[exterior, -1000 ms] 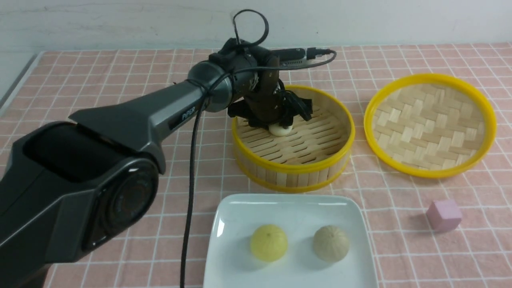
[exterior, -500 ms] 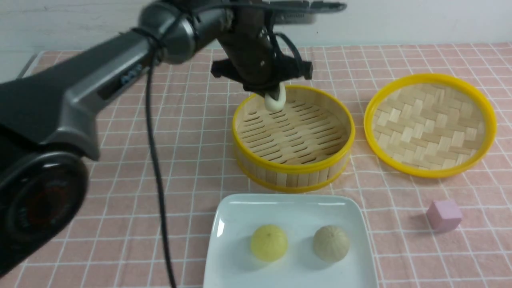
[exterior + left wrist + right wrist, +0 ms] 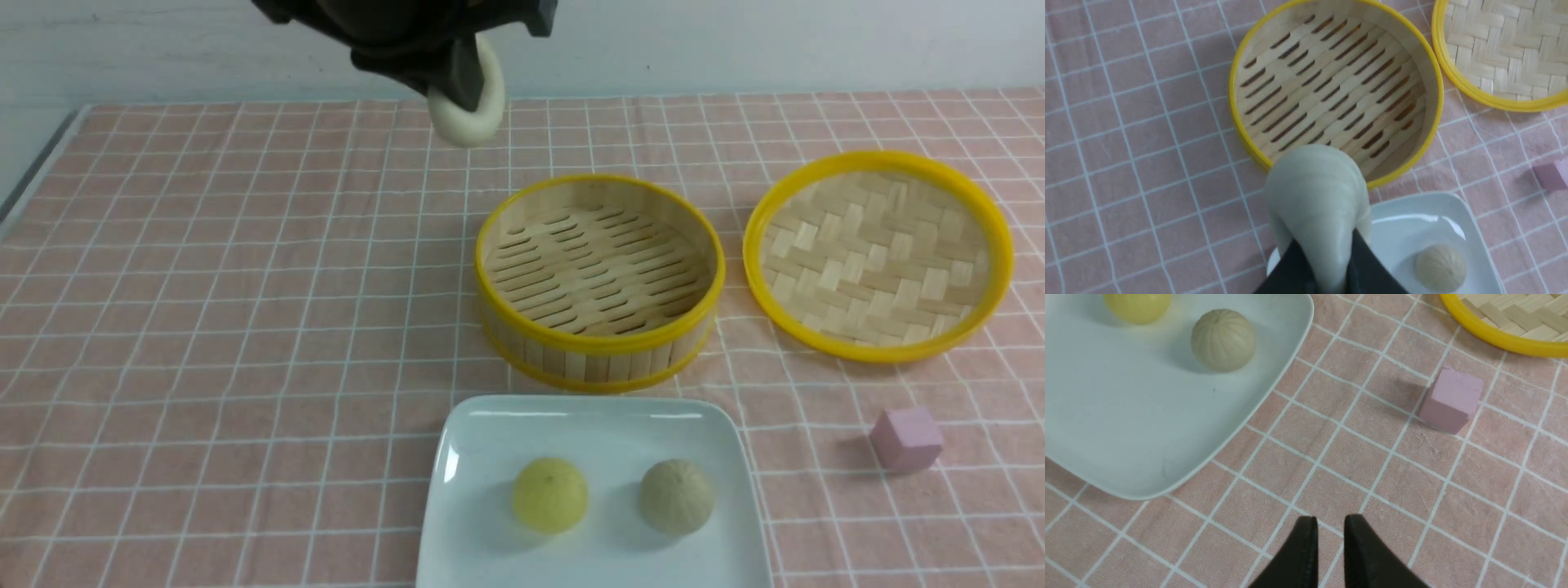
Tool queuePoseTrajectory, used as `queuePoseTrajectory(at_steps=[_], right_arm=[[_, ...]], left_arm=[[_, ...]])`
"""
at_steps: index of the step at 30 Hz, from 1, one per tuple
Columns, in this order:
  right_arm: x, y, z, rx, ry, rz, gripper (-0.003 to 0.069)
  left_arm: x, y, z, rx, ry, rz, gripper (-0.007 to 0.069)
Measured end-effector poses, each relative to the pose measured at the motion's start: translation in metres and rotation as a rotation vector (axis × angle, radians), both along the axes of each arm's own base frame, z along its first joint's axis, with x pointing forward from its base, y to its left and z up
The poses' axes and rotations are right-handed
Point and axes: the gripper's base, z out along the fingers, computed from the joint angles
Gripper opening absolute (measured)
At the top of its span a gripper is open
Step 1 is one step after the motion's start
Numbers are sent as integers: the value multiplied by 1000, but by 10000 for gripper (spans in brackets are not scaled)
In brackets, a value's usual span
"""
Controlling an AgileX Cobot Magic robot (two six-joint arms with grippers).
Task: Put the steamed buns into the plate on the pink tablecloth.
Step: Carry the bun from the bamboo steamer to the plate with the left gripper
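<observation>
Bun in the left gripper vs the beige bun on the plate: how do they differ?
Pose: the held bun hangs in the air, clamped in the left gripper; the beige bun rests on the plate.
Shape: the held bun is squeezed long and narrow; the beige bun is a round dome.
Colour: the held bun is paler, off-white; the beige bun is darker tan.
Both show faint pleats.

The front view's top edge cuts off most of the dark left gripper (image 3: 467, 88) above the pinched off-white pleated steamed bun (image 3: 457, 126), its bottom edge trims the glossy white rounded-square plate (image 3: 588, 425), and the right wrist view's top edge slices the pale yellow bun (image 3: 1137, 304).
</observation>
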Motion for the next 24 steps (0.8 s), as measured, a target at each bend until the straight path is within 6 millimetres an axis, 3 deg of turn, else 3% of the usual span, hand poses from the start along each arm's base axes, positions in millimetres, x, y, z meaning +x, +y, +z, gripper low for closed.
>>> queuePoseTrajectory(at_steps=[3, 5, 6, 7, 10, 14, 18, 24], right_arm=[[0, 0, 0, 2, 1, 0, 127], [0, 0, 0, 2, 1, 0, 129], [0, 0, 0, 2, 1, 0, 129], [0, 0, 0, 2, 1, 0, 132], [0, 0, 0, 2, 1, 0, 135], [0, 0, 0, 2, 1, 0, 141], [0, 0, 0, 2, 1, 0, 145], [0, 0, 0, 2, 1, 0, 152]], left_arm=[[-17, 5, -26, 7, 116, -15, 29], [-32, 8, -55, 17, 239, -25, 29], [-33, 8, -58, 22, 248, -26, 29], [-44, 8, -84, 32, 323, -32, 29], [-61, -1, -131, 23, 391, -38, 29], [-78, -17, -178, -9, 412, -43, 31], [-84, -25, -196, -24, 411, -47, 33], [-77, -34, -182, -125, 372, -25, 39]])
